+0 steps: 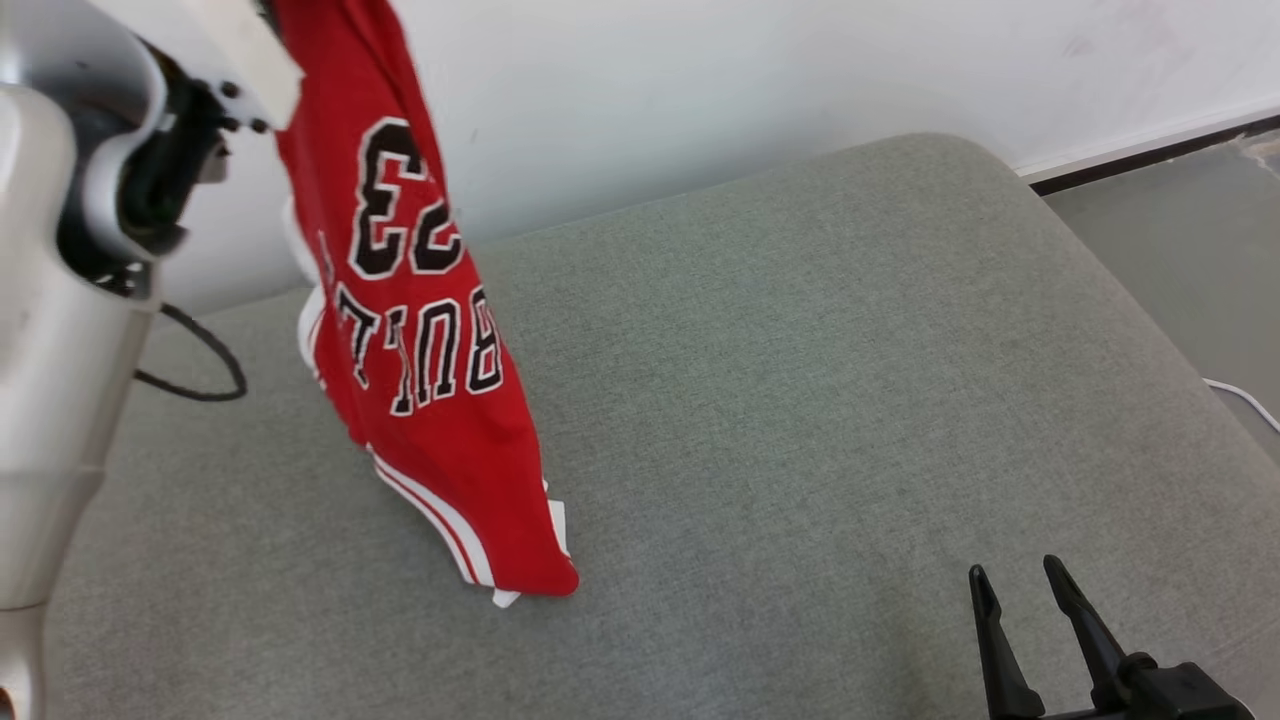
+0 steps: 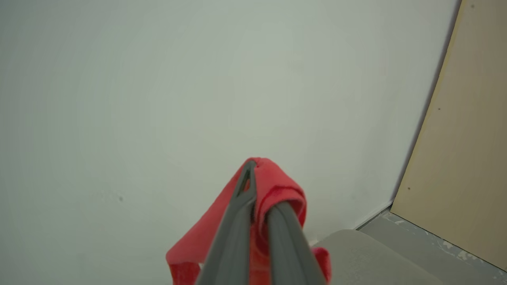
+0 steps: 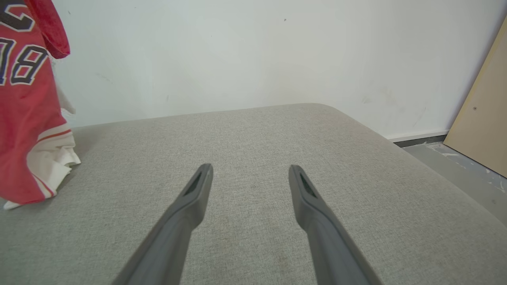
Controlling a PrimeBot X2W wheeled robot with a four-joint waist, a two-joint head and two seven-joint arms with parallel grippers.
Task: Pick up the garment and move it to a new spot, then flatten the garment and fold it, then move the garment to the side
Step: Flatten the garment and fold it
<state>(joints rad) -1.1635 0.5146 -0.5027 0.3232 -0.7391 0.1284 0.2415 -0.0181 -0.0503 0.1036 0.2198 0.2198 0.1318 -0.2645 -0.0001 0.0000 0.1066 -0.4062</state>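
The garment (image 1: 415,330) is a red jersey with black and white lettering and white trim. It hangs lengthwise from the top left of the head view, its lower end touching the grey cushion (image 1: 800,400). In the left wrist view my left gripper (image 2: 257,186) is shut on a bunched red fold of the garment (image 2: 277,190), raised in front of the wall. My right gripper (image 1: 1015,580) stands open low at the front right, nothing between its fingers, well apart from the jersey. In the right wrist view the garment (image 3: 27,118) hangs at the far left and my right gripper (image 3: 250,176) points across the cushion.
The white wall (image 1: 750,80) runs behind the cushion. A black cable (image 1: 205,360) loops beside my pale left arm (image 1: 60,330). The cushion's right edge drops to grey floor (image 1: 1180,230), where a beige board (image 3: 483,118) leans and a white cord (image 1: 1245,400) lies.
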